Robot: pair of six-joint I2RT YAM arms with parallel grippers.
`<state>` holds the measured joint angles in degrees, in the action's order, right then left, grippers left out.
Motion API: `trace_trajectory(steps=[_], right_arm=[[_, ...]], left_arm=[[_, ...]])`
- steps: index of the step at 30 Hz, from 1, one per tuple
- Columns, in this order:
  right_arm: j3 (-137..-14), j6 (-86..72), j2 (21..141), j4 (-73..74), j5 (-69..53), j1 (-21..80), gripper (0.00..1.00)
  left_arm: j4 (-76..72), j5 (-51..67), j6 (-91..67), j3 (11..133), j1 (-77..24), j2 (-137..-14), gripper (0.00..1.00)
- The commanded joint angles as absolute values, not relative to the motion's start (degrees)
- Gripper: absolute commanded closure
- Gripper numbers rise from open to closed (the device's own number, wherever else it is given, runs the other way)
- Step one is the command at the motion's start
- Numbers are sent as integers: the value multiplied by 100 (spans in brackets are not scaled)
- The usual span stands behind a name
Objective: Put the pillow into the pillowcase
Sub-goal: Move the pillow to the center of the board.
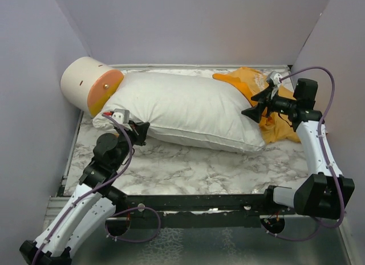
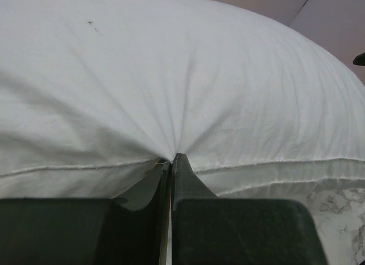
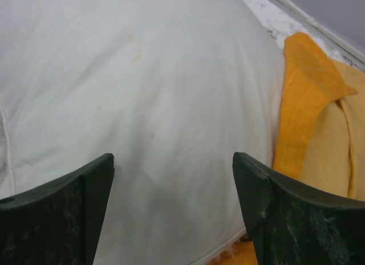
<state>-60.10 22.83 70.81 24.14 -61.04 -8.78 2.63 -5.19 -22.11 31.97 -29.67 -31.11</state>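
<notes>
While one pillow (image 1: 182, 108) lay across the surface (image 1: 188, 168), the left pincer (image 1: 140, 131) pinched its near edge at 8 o'clock. The right pincer (image 1: 251, 112) hung open over its 3 o'clock end, beside one crumpled pillowcase (image 1: 251, 82). One cylinder (image 1: 91, 85) touched the pillow at 10 o'clock.

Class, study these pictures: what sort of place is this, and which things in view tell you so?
Probably a robotics test booth, not a bedroom: plain walls box in a marble-patterned table, two robot arms sit on a black rail at its near edge, and a white pillow lies on it.
</notes>
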Motion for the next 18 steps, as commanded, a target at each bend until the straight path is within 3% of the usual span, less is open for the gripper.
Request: trace_trajectory(steps=[1,8,12,18], right_arm=[[-6325,2689,7275,2925,-5965,-870,15],[-6414,3021,7712,3364,-5273,-859,16],[-6336,3259,7839,3660,-5328,-460,18],[-6042,3344,7815,3665,-5092,332,20]], left_arm=[[523,-581,-2611,3541,-2971,-2503,100],[1726,-280,-2366,4623,-2971,-2379,97],[1955,1022,-2323,5294,-2971,-2878,62],[1898,1810,-2245,6088,-2970,-3506,49]])
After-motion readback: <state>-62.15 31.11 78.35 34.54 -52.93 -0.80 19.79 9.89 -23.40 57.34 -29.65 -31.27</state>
